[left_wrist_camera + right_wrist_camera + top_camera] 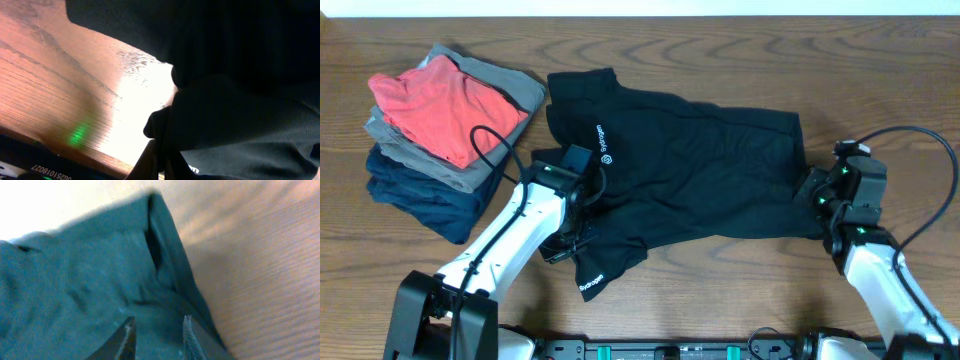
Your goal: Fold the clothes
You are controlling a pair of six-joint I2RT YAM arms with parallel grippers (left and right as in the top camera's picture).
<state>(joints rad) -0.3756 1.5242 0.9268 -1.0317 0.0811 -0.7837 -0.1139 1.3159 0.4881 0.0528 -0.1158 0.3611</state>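
Note:
The clothes are a black T-shirt point(700, 170) lying spread and rumpled across the middle of the table, with white lettering on the chest and on the near sleeve. My left gripper point(570, 235) is at the shirt's left side by that sleeve. In the left wrist view it point(162, 147) is shut on a fold of the black fabric point(240, 115). My right gripper point(812, 195) is at the shirt's right hem. In the right wrist view its jaws point(157, 325) stand a little apart over the cloth point(75, 280), which looks teal here, close to the hem edge.
A stack of folded garments point(440, 130), red-orange on top of grey and navy, sits at the far left. Bare wooden table point(740, 290) lies in front of the shirt and to the right point(270, 280) of its hem. Cables trail from both arms.

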